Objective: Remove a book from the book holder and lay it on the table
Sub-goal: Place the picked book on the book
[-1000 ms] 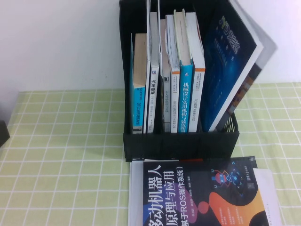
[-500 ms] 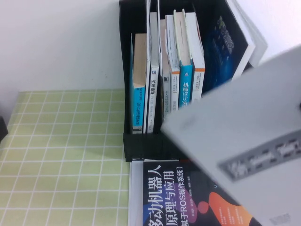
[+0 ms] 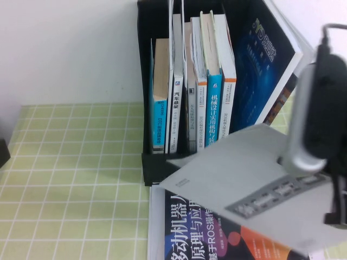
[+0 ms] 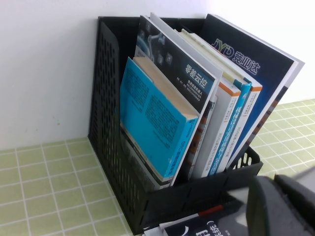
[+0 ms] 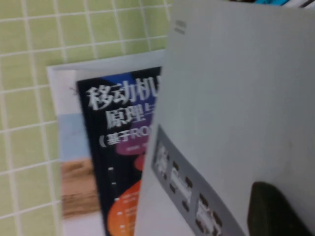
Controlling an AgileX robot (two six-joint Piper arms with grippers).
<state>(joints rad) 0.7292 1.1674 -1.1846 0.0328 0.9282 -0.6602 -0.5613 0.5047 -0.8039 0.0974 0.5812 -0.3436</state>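
My right gripper (image 3: 328,187) is shut on the book (image 3: 244,168), a large thin pale one with a darker stripe of small marks. It holds the book tilted, low over the black-and-orange book (image 3: 217,235) in front of the black book holder (image 3: 157,165). In the right wrist view a dark finger (image 5: 275,211) presses on the book (image 5: 236,98). My left gripper (image 3: 2,153) is only a dark edge at the table's far left, away from the books. The left wrist view shows the holder (image 4: 106,98) full of upright books.
A dark blue book (image 3: 265,65) leans right in the holder's last slot. Several upright books (image 3: 195,81) fill the other slots. The black-and-orange book lies on another pale book. The green grid table (image 3: 70,179) stretches to the left of the holder.
One second ago my right arm was not in view. The pale book then swept in large from the right. It is now lower, over the lying book, with my right arm in sight.
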